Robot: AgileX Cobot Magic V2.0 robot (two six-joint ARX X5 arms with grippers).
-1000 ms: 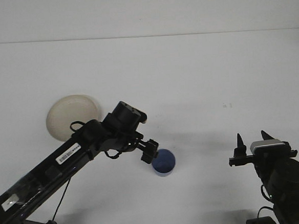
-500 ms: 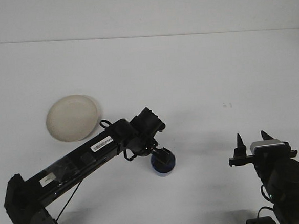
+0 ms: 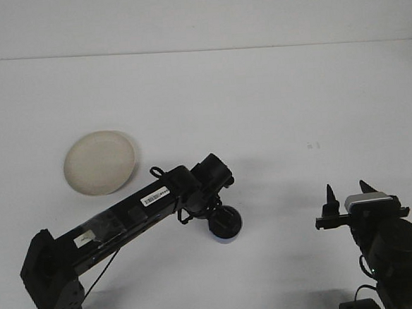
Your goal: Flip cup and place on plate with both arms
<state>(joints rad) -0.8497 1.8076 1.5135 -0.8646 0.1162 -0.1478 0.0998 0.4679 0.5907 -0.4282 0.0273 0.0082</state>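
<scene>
Front view: left hand [image 3: 223, 222] over the cup [image 3: 226, 236], grip unclear, cup's orientation hidden; right hand [image 3: 350, 192] spread.

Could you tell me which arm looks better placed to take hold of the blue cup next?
Left. The left gripper is directly over the blue cup, covering most of it, while the right gripper sits far to the right, open and empty.

We see the left gripper [image 3: 225, 220] lowered directly over the blue cup [image 3: 226, 232], hiding most of it. The cream plate [image 3: 98, 163] lies well to its upper left; the right gripper [image 3: 348, 195], fingers parted, stands far to its right.
</scene>
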